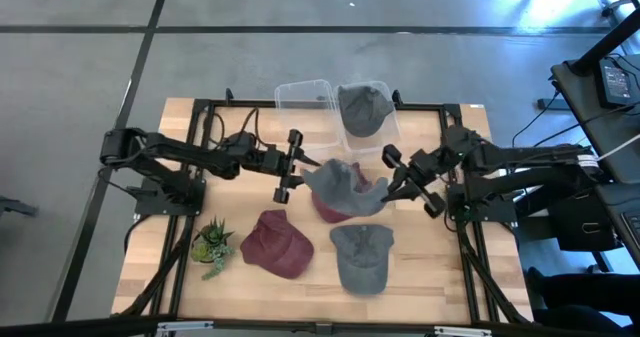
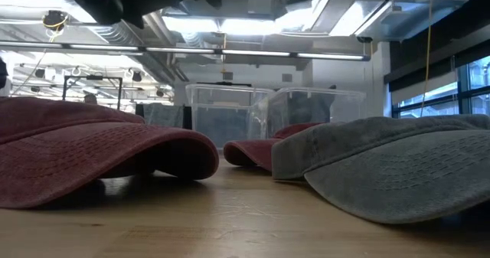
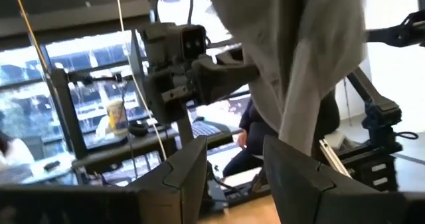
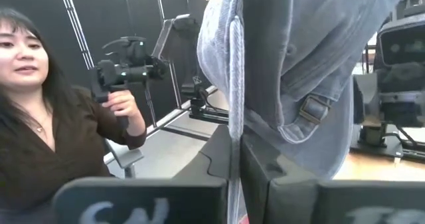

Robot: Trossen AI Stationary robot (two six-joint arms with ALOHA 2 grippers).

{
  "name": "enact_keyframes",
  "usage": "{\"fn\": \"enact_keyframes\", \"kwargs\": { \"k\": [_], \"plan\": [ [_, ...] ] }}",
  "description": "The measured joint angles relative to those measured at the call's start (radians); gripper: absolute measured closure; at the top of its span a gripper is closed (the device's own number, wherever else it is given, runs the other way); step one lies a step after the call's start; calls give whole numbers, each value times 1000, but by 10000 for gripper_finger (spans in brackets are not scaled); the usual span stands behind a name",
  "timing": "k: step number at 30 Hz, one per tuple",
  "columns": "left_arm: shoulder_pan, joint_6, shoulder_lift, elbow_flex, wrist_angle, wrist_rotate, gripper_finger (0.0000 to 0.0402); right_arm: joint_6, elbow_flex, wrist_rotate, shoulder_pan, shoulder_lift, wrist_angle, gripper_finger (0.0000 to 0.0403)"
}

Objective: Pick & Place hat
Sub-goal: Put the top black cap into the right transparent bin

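A grey hat (image 1: 338, 182) hangs in the air between my two grippers, above a red hat (image 1: 335, 211) that lies on the table. My right gripper (image 1: 398, 180) is at its right side and is shut on it. My left gripper (image 1: 289, 166) is open, with its fingers at the hat's left edge (image 3: 292, 84). A second red hat (image 1: 276, 243) and a second grey hat (image 1: 362, 258) lie nearer the table's near edge. A third grey hat (image 1: 362, 107) sits in a clear bin (image 1: 385, 127). My right gripper pinches an edge of the grey hat's cloth (image 4: 235, 111) between its two shut fingers, close to the strap and buckle (image 4: 309, 108). It comes level from the table's right. The hat is lifted off the table and droops from the hold. My left gripper stands open around the hat's left edge; whether a finger (image 3: 292, 177) touches the cloth, I cannot tell.
A second clear bin (image 1: 302, 95) stands at the far edge, left of the one with the hat. A small potted plant (image 1: 212, 242) is at the near left. In the low view the lying hats (image 2: 92, 151) (image 2: 390, 166) fill the foreground. A person (image 4: 40, 137) stands beyond the table.
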Motion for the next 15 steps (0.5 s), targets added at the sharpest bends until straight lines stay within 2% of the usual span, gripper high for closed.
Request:
{"fn": "enact_keyframes", "kwargs": {
  "k": [9, 15],
  "plan": [
    [0, -47, 13, 4, 2, 158, 258, -1, 0, -3, 0, 35, 30, 386],
    [0, -48, 13, 4, -2, 164, 256, 15, 0, -3, -4, 35, 63, 386]
  ]
}}
